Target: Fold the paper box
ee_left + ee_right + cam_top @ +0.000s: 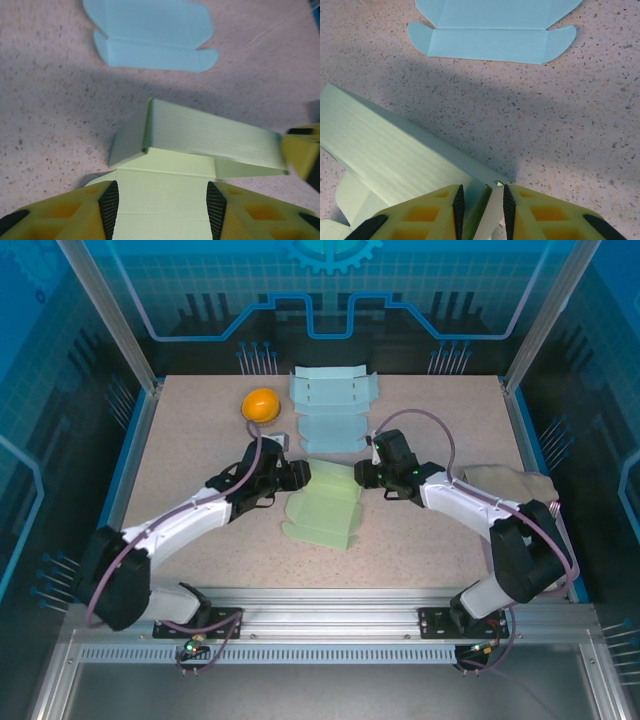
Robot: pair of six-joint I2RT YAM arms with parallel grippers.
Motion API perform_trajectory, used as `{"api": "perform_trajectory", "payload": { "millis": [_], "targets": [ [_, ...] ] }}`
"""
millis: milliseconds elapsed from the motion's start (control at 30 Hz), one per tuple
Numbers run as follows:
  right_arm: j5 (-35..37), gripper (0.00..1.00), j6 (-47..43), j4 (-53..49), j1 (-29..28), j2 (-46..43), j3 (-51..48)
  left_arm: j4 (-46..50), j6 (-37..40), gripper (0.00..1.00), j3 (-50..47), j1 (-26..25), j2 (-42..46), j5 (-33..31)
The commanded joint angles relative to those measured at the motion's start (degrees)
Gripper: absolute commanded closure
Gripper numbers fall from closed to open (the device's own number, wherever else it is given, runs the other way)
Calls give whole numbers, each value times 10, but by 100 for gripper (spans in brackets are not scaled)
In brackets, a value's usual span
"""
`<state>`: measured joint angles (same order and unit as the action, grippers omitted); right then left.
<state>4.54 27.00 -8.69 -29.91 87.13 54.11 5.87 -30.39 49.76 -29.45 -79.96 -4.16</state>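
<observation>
The pale green paper box [322, 505] lies partly folded at the table's middle, one long wall raised [200, 132]. My left gripper [297, 477] is at its left end; its fingers stand open [162, 200] over a flat green panel that runs under both pads. My right gripper [362, 476] is at the box's right end. Its pads [481, 202] are closed narrowly on the raised wall's corner and an end flap [390, 150]. A yellow fingertip [302, 150] of the right gripper shows at the far end of the raised wall.
A flat light blue box blank [333, 405] lies behind the green one, also seen from both wrists [150, 35] [490, 35]. An orange bowl [261, 403] sits at the back left. A beige cloth [510, 480] lies by the right edge.
</observation>
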Motion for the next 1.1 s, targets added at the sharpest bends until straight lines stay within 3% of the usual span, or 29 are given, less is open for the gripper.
{"api": "perform_trajectory", "payload": {
  "millis": [0, 200, 367, 633, 1000, 1067],
  "targets": [
    [3, 71, -2, -29, -12, 11, 15, -9, -28, 49, 23, 17, -35, 25],
    [2, 70, -10, -34, -16, 10, 18, -35, -41, 51, 34, 19, -69, 21],
    [3, 70, -15, -36, -15, 10, 19, -52, -50, 57, 27, 18, -57, 19],
    [3, 70, -18, -33, -16, 14, 15, -42, -78, 57, 45, 19, -68, 14],
    [5, 70, -20, -35, -16, 14, 14, -24, -83, 84, 45, 19, -144, -9],
    [6, 69, -18, -35, -16, 14, 13, -17, -84, 84, 43, 19, -149, -17]
  ]
}}
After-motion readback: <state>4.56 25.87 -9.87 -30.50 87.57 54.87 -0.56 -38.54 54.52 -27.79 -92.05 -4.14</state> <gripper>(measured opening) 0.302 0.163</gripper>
